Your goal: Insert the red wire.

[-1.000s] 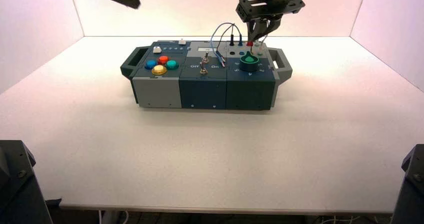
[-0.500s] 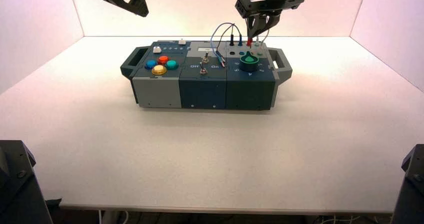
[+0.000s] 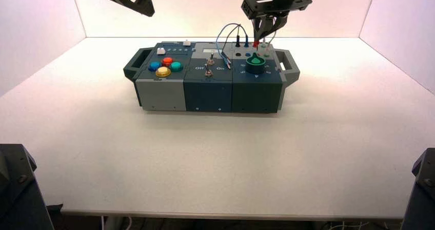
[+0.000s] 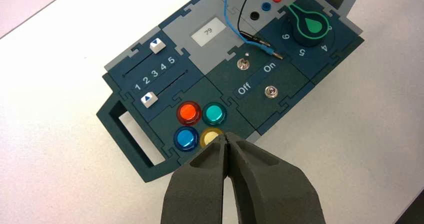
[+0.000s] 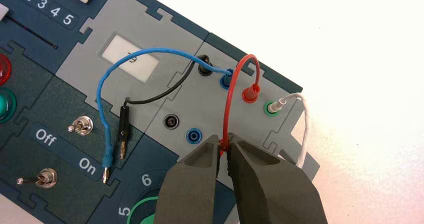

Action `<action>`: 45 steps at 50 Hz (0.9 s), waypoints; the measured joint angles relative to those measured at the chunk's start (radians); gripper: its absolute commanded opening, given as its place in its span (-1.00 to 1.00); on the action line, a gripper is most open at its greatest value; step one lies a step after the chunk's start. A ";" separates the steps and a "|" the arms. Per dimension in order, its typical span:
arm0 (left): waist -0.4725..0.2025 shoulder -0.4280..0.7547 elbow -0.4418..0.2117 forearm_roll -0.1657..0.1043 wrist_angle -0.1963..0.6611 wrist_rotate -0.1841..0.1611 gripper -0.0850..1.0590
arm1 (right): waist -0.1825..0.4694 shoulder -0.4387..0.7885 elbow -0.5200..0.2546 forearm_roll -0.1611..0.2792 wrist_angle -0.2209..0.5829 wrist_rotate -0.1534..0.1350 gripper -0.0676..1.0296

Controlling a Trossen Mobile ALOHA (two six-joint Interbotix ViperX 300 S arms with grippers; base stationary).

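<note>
Red wire (image 5: 231, 100): thin, light, limp along its run, so likely to bend and swing rather than push; only the plugs look stiff enough to drive into a socket. Best taken at a plug body, close to the tip, so the pin can be steered; held higher up the strand, liable to buckle or twist aside. Seems slippery under hard fingers, yet hardly fragile beyond a kinked lead or bent pin.

One end already seated: red plug (image 5: 249, 92) in a red socket on the grey panel at the box's (image 3: 205, 81) back right, beside the green socket (image 5: 270, 107) with the white wire (image 5: 304, 115). From there, arching up in a small loop and dropping straight down between the fingers of the right gripper (image 5: 224, 147). Free plug hidden behind those fingers in the wrist view; in the high view, a red bit showing just below the gripper (image 3: 259, 36), above the panel.

Right gripper: closed almost fully, pinching the red strand or its free plug, poised over the sockets behind the green knob (image 3: 255, 64). Contact with the panel not discernible.

Left gripper (image 4: 227, 143): fingers pressed together, nothing held, parked high above the box's left end over the coloured buttons.

Blue wire (image 5: 107, 94) and black wire (image 5: 122, 129) lying loose, free ends near "On", clear of the red one.
</note>
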 measured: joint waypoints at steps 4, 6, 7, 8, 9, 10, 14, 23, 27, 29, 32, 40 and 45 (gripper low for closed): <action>0.000 0.011 -0.003 0.000 0.000 0.000 -0.91 | 0.000 0.005 0.000 0.000 0.000 0.003 -0.91; 0.000 0.015 -0.006 0.000 0.002 -0.002 -0.91 | 0.000 0.008 0.000 0.000 0.000 0.005 -0.91; 0.000 0.017 -0.006 0.000 0.002 0.000 -0.91 | 0.000 0.011 0.000 0.000 0.000 0.003 -0.91; 0.000 0.017 -0.006 0.000 0.002 -0.002 -0.91 | 0.000 0.011 0.000 0.000 0.000 0.005 -0.91; 0.000 0.018 -0.008 0.000 0.002 0.000 -0.91 | 0.000 0.012 0.000 0.000 0.000 0.005 -0.91; 0.000 0.018 -0.008 0.000 0.002 0.000 -0.91 | 0.000 0.014 0.000 0.000 -0.002 0.005 -0.91; 0.000 0.020 -0.009 0.000 0.002 0.000 -0.91 | 0.000 0.017 0.000 0.000 -0.005 0.005 -0.91; 0.000 0.021 -0.009 0.000 0.002 -0.002 -0.91 | 0.000 0.026 -0.005 0.000 -0.008 0.006 -0.91; 0.002 0.026 -0.009 0.000 0.000 0.000 -0.91 | 0.000 0.031 -0.008 0.000 -0.014 0.006 -0.91; 0.000 0.026 -0.009 0.000 0.002 -0.002 -0.91 | 0.000 0.032 -0.008 0.000 -0.014 0.006 -0.91; 0.002 0.028 -0.009 0.000 0.002 0.000 -0.91 | 0.000 0.035 -0.009 0.000 -0.014 0.006 -0.91; 0.000 0.028 -0.009 0.000 0.000 0.000 -0.91 | 0.002 0.035 -0.005 0.000 -0.003 0.008 -0.91; 0.000 0.032 -0.009 0.000 0.000 0.000 -0.91 | 0.002 0.032 0.000 0.000 -0.003 0.008 -0.91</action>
